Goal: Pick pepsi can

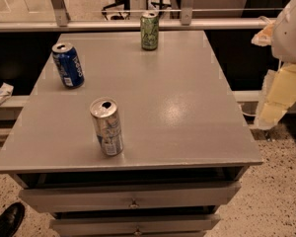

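Note:
The pepsi can (pixel 68 65), dark blue with white lettering and a silver top, stands upright near the far left edge of the grey table (pixel 187 107). My gripper (pixel 275 105), a pale yellowish part under the white arm, hangs off the table's right side. It is far from the pepsi can, holds nothing that I can see, and is partly cut off by the picture's edge.
A silver and light-blue can (pixel 107 126) stands upright near the table's front left. A green can (pixel 149 30) stands at the far edge. Drawers (pixel 133 199) sit below the tabletop. A black shoe (pixel 7 220) is on the floor at the bottom left.

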Controlling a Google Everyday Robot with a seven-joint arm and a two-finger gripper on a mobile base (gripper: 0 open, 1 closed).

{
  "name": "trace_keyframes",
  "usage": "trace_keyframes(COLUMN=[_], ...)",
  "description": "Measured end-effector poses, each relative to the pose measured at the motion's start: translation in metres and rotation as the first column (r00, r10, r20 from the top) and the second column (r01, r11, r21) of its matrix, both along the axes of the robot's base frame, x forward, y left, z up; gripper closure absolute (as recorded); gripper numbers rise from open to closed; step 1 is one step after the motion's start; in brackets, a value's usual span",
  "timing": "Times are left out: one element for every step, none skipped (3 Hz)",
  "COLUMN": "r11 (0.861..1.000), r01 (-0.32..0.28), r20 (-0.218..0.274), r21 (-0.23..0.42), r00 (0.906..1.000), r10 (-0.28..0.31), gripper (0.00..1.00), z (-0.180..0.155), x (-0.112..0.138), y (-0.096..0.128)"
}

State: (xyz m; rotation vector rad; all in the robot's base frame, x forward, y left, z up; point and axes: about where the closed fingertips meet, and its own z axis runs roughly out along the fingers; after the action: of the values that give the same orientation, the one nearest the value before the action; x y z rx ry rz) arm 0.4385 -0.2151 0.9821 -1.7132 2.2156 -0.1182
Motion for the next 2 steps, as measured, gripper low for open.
trace_keyframes(r11=[1.0,0.995], r01=[0.0,-0.04], r20=[0.0,0.037], r21=[0.0,0.095], r00=[1.0,0.9987], r10=[0.0,0.036], gripper=[0.0,0.0], z=[0.0,0.01], x=[0.0,0.022], y=[0.0,0.017])
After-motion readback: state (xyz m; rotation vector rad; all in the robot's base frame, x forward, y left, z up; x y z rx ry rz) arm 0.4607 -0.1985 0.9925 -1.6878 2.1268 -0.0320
